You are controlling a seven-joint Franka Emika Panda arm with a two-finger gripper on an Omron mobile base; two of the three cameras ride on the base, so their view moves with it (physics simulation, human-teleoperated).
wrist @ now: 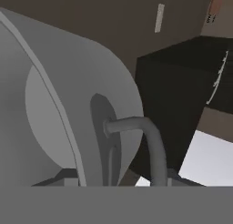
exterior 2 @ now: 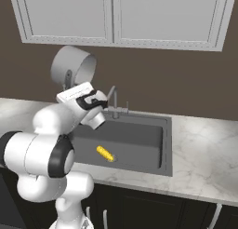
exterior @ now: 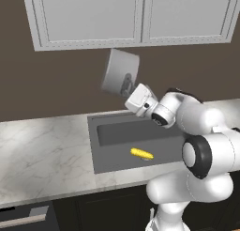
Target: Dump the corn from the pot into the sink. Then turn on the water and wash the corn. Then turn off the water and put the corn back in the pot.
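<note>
The grey pot (exterior: 119, 70) (exterior 2: 69, 65) hangs tipped on its side in the air above the back of the sink (exterior: 112, 131) (exterior 2: 139, 135). My gripper (exterior: 127, 86) (exterior 2: 70, 83) (wrist: 118, 176) is shut on its bent rod handle (wrist: 145, 132). In the hand view the pot's wall (wrist: 54, 104) looms close on the left. The yellow corn (exterior: 141, 154) (exterior 2: 105, 153) lies flat on the basin floor near the front wall, well below the pot.
A faucet (exterior 2: 114, 104) stands at the sink's back edge, just right of my wrist. Marble counter (exterior: 42, 150) (exterior 2: 204, 149) runs on both sides. White wall cabinets (exterior: 131, 14) (exterior 2: 116, 14) hang close above the raised pot.
</note>
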